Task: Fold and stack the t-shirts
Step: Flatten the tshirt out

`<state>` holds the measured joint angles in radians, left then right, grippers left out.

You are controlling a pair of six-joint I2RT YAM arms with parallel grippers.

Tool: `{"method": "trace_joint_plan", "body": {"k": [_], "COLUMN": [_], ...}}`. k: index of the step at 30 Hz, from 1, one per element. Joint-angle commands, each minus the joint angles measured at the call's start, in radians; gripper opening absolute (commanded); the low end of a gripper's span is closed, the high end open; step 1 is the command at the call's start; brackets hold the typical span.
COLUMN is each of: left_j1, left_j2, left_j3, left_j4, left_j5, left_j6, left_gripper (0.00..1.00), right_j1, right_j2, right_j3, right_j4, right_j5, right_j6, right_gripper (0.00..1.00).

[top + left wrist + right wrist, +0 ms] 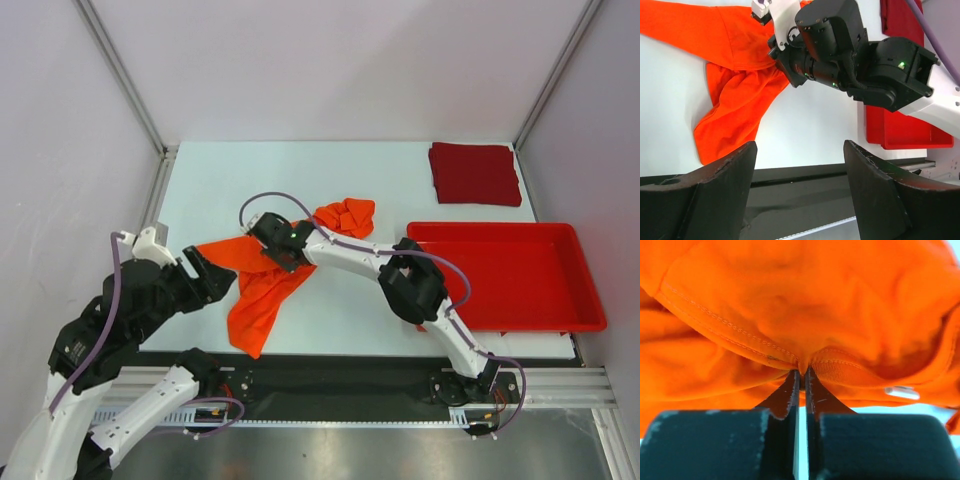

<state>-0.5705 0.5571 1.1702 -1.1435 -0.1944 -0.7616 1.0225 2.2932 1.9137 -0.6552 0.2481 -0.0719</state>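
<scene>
orange t-shirt (pixel 262 300) diagonal (crumpled), right pincer (pixel 801 371) pinching

Right arm reaching across, left arm folded back.
The right gripper (pixel 801 372) has fingers nearly together, pinching shirt (pixel 805 305) at their tips; left gripper (pixel 799 145) sits just left of it, aimed at it, jaws wide apart.

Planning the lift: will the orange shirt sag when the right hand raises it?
Likely floppy: the orange shirt lies crumpled, so it should sag and trail. The right hand pinches only a hem fold, so it might slip.
</scene>
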Motion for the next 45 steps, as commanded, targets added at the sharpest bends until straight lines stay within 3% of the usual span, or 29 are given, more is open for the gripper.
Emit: {"method": "trace_joint_plan", "body": {"k": [1,6,9,11,17,25,30,34,40,45], "left_j1": [0.006,0.006,0.004,0.006,0.006,0.006,0.006,0.006,0.006,0.006], "left_j2": [-0.017,-0.028,-0.031,-0.034,-0.040,-0.040,-0.011,0.010,0.096,0.173], "left_j3": [-0.003,-0.015,-0.021,-0.018,-0.017,-0.012,-0.047,-0.066,-0.063,-0.084], "left_j4": [0.021,0.039,0.051,0.056,0.045,0.116,0.188,0.241,0.271,0.298], "left_j5": [0.012,0.018,0.019,0.024,0.015,0.006,0.030,0.042,0.070,0.107], "left_j6": [-0.024,-0.027,-0.027,-0.028,-0.025,0.044,0.065,0.080,0.084,0.090], "left_gripper": [0.76,0.76,0.76,0.76,0.76,0.72,0.73,0.74,0.75,0.75], "right_j1": [-0.004,-0.031,-0.058,-0.076,-0.081,-0.114,-0.194,-0.301,-0.511,-0.596], "right_j2": [-0.083,-0.123,-0.138,-0.127,-0.130,-0.190,-0.348,-0.492,-0.664,-0.718], "right_j3": [0.131,0.205,0.211,0.225,0.241,0.605,0.617,0.523,0.155,-0.135], "right_j4": [-0.018,-0.116,-0.135,-0.149,-0.123,-0.251,-0.230,-0.215,-0.118,0.006], "right_j5": [0.082,0.082,-0.006,-0.055,-0.098,-0.090,-0.067,-0.069,-0.176,-0.196], "right_j6": [-0.011,-0.008,-0.008,-0.003,0.058,0.161,0.248,0.282,0.278,0.259], "right_gripper": [0.00,0.01,0.05,0.00,0.00,0.00,0.00,0.00,0.00,0.00]}}
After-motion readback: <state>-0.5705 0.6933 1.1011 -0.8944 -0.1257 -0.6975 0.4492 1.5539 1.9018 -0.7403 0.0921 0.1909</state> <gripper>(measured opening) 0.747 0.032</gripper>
